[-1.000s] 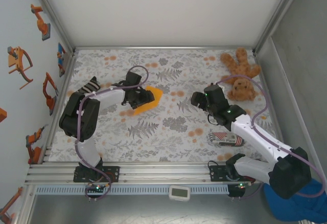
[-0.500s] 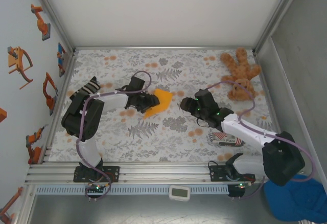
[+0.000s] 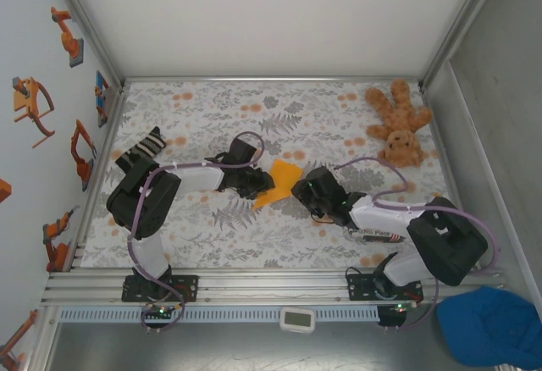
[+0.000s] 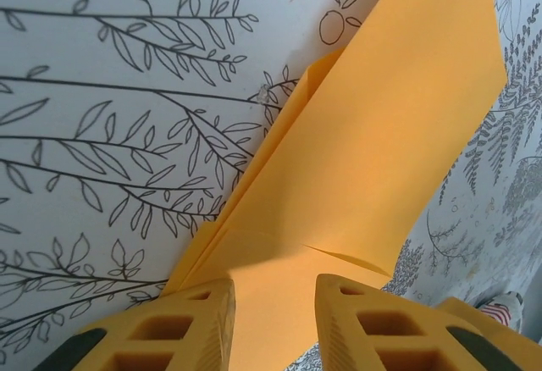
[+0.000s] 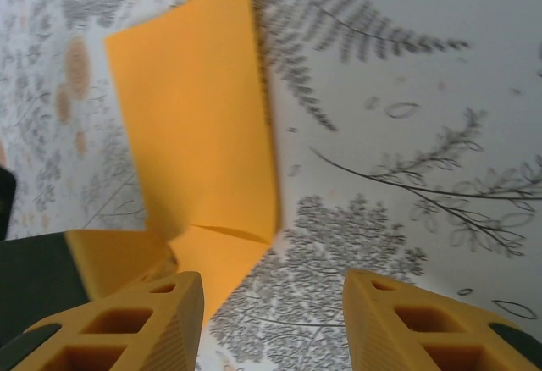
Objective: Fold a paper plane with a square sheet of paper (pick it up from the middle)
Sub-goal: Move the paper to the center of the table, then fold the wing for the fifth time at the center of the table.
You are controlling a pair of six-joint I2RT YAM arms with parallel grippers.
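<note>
Fig.: paper (image 3: 279, 182), orange, folded w/ layered flaps, flat on floral cloth (image 3: 212, 117) between the two grippers. Vs. 1 s ago it has shifted rightward and nearer the bases, its long axis now tilted steeper.

L gripper (image 3: 257, 186): paper's near end runs into the gap between its fingers (image 4: 203, 324), the rest stretching ahead-right of them. Jaws partly open, narrower than 1 s ago; a real pinch can't be told. The gripper has travelled right along w/ the paper.

R gripper (image 3: 303, 191): has swung in from the right, now just beside the paper's right edge. Wrist view: jaws well apart (less than before), nothing held; paper (image 5: 199, 125) ahead-left of the fingers (image 5: 140, 324).

Teddy (image 3: 398, 130): far behind R gripper, same corner as before.
</note>
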